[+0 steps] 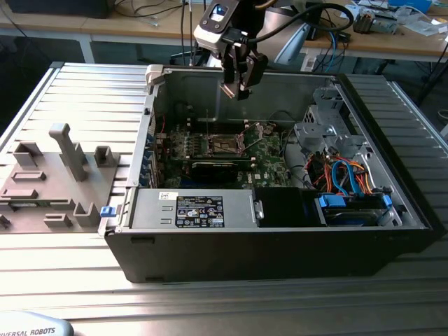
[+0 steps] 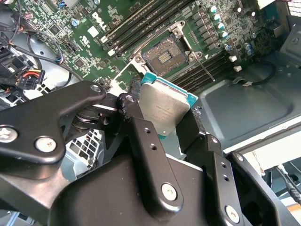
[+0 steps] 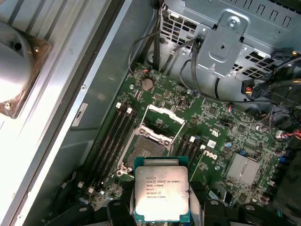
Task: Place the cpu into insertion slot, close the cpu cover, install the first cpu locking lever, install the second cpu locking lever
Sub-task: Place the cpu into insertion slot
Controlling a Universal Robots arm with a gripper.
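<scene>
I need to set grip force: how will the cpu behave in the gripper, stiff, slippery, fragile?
Probably stiff: the cpu is a flat metal-topped plate, held unbent. Possibly slippery: the fingers pinch only its thin edges. Likely light: it is thin and small.

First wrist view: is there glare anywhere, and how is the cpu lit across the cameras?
In the first wrist view the table beside the case washes out to white, while the cpu is evenly lit. In the second wrist view its metal top shows only a soft sheen. In the exterior view the insertion slot lies dim inside the case.
</scene>
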